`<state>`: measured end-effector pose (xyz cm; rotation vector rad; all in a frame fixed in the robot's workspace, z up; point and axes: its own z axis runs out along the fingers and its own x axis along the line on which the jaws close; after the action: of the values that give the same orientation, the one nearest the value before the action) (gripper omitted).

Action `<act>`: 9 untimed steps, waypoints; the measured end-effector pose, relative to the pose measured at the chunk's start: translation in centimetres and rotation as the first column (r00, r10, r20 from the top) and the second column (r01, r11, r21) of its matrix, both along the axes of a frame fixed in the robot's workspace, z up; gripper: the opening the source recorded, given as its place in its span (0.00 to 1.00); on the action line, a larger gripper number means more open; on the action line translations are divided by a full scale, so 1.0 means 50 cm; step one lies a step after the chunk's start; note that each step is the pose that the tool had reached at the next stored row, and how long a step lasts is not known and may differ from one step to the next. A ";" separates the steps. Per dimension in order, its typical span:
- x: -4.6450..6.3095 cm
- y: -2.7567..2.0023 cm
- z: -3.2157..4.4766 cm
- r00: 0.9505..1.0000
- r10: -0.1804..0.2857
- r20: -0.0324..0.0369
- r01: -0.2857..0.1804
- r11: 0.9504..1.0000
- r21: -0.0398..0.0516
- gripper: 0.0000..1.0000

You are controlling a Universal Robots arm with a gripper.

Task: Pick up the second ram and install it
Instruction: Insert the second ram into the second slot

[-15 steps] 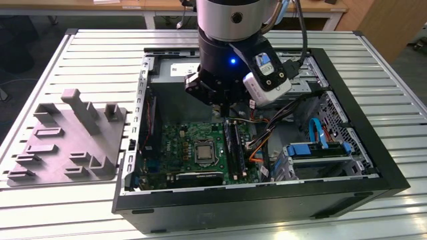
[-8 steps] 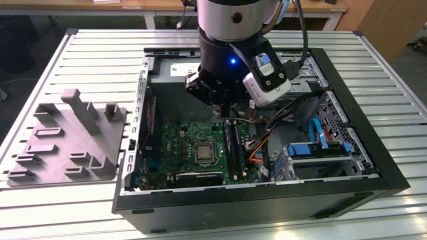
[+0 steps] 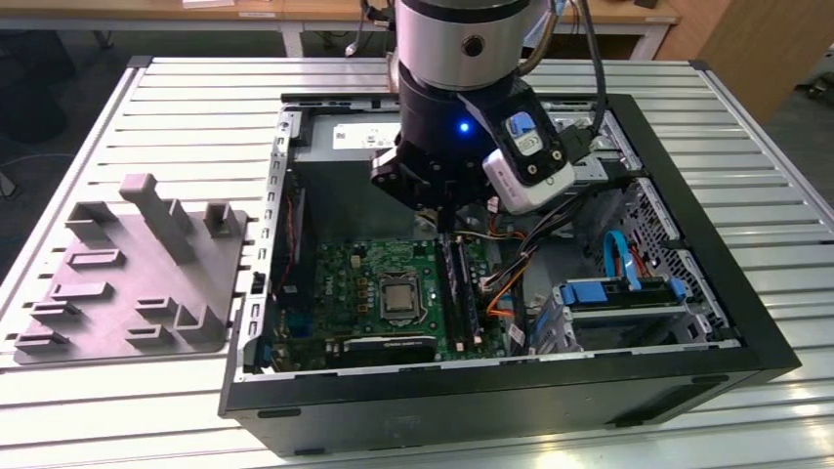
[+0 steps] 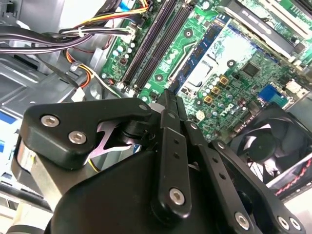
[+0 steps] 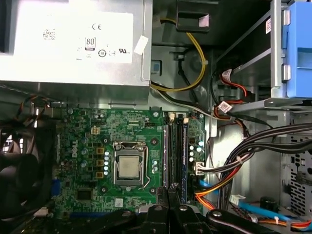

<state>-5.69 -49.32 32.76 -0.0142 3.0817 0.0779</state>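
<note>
One arm, exterior view: I hang over an open computer case (image 3: 729, 322) on a slatted metal table (image 3: 195, 107).
Gripper, exterior view: my gripper (image 3: 447, 221) points down at the black slot rails (image 3: 456, 288) of the green motherboard (image 3: 346, 283), at their end nearer the power supply (image 3: 326, 147).
Grip: fingers drawn narrow, nearly meeting.
Second ram: that long blue stick at my fingertips, just above the rails, I take for the second ram (image 3: 451, 234), seen along its length; its dark chips show in the second wrist view.
Sides, exterior view: grey moulded fixture (image 3: 131, 274) on the exterior view's left, well apart from me; blue drive bracket (image 3: 612, 293) in the case on the exterior view's right.
Wrist, exterior view: blue light (image 3: 463, 128) glowing, white camera unit (image 3: 528, 161) beside it.
Linkage, second wrist view: black knuckles and screws up close, my fingers (image 4: 170, 146) tapering to one slim tip.
Board, second wrist view: processor socket (image 4: 217, 63) and black fan (image 4: 265, 146) on one side of the rails, black, yellow and orange cables (image 4: 73, 34) on the other.
Writing, second wrist view: tiny white board markings, too small to read.
Label, first wrist view: there's the power supply's white label (image 5: 73, 34), dark print and approval symbols.
Board, first wrist view: silver processor (image 5: 129, 165) in its socket; a bluish strip (image 5: 184, 161) along the rails' side away from it.
Tags, first wrist view: small white tags (image 5: 225, 106) on the cables.
</note>
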 end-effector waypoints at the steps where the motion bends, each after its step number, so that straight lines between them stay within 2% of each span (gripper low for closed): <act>1: 0.000 0.0000 -0.004 1.000 0.000 0.000 0.000 1.000 0.000 0.12; 9: 0.012 -0.0001 -0.013 1.000 0.000 0.000 0.000 1.000 0.000 0.12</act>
<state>-5.10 -49.33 32.11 -0.0145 3.0817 0.0780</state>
